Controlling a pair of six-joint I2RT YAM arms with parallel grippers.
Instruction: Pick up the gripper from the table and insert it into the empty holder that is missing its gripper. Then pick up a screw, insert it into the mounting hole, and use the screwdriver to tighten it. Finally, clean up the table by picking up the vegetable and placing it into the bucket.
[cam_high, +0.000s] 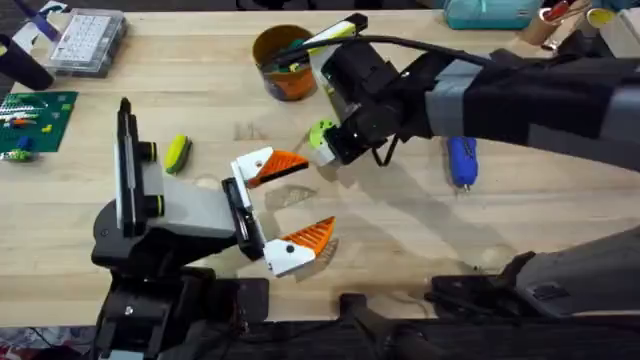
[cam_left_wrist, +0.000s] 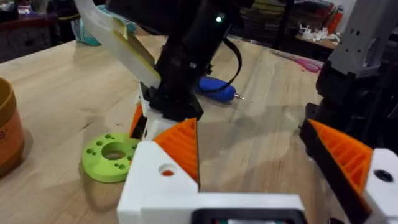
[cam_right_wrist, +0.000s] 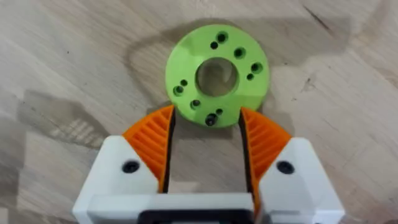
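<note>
the right gripper (cam_right_wrist: 206, 134) has its fingers open just short of a green ring (cam_right_wrist: 217, 75) (not squeezing yet); the left gripper (cam_high: 285, 210) is wide open, empty; vegetable (cam_high: 178, 153) not in bucket (cam_high: 283, 62)

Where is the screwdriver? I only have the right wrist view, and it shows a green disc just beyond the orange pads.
Observer: The screwdriver lies flat on the table, with nothing holding it.
Operator: What is the left gripper doing?
Observer: The left gripper is open and empty, near the green disc.
Operator: Is the vegetable in the bucket?
Observer: No. The vegetable lies on the table, apart from the bucket.
</note>
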